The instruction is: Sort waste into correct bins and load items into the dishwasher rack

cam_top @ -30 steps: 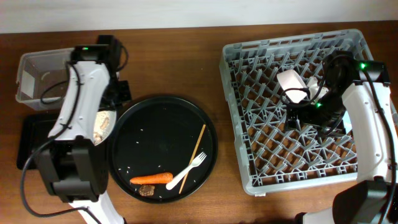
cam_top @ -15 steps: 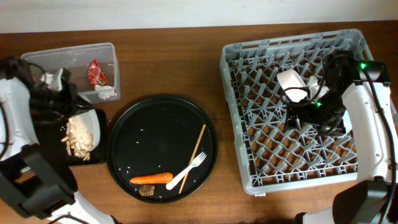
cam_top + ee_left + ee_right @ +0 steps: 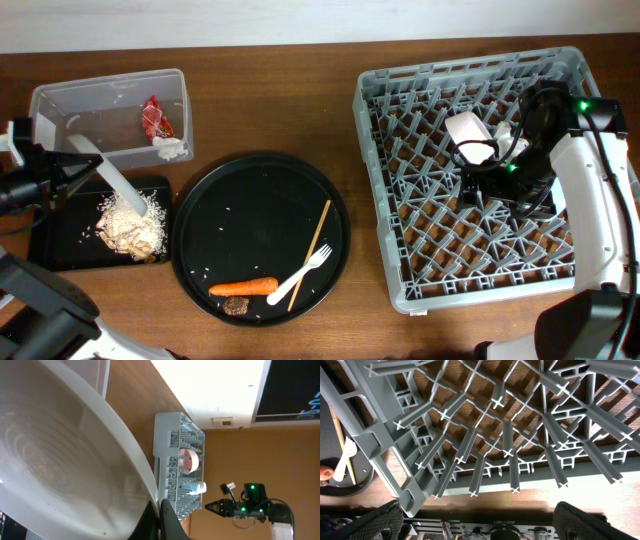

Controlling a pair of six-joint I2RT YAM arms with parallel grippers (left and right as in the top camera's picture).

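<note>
White plate (image 3: 108,175) is standing tilted on edge over the far end of the shallow black tray (image 3: 60,250). You are seeing the left gripper (image 3: 52,182) pinching its rim. In the left wrist view one dark finger is pressing against the plate's edge.

Pale rice (image 3: 130,225) is lying heaped on that tray, just below the plate. The clear tub (image 3: 110,80) behind it is holding the red wrapper (image 3: 155,118) and the tissue (image 3: 172,149).

The round black tray (image 3: 240,210) is carrying the carrot (image 3: 243,287), the brown chunk (image 3: 236,305), the fork (image 3: 300,275) and the chopstick (image 3: 318,240), with the fork head touching the chopstick.

The right gripper (image 3: 476,507) is hanging over the dishwasher rack (image 3: 420,260) with its fingers spread wide and gripping nothing.

The white cup (image 3: 470,135) is sitting in the rack beside that arm. From the left wrist view you are also seeing the light blue cup (image 3: 195,488) standing in the rack.
</note>
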